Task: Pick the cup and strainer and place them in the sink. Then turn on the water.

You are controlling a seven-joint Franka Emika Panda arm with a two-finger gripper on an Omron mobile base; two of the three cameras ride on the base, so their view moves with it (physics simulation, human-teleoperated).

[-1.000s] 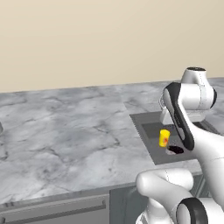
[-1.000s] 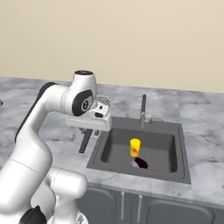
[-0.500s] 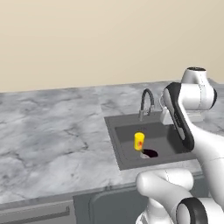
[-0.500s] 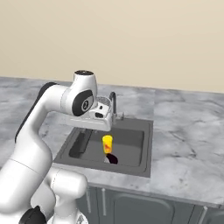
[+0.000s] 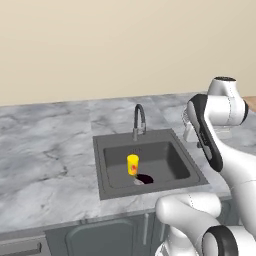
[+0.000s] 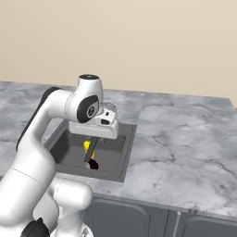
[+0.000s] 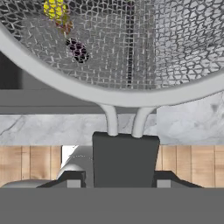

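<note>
Right now, strainer (image 7: 113,48) in end effector (image 7: 118,183)

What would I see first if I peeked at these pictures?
First, the big white robot arm carrying the strainer; its wire mesh spreads across the top of the hand view, with the dark handle clamped in the gripper. Next, the bright yellow cup standing upright in the dark sink, near the drain. Behind the sink, the thin dark tap arches over, with no water running.
</note>
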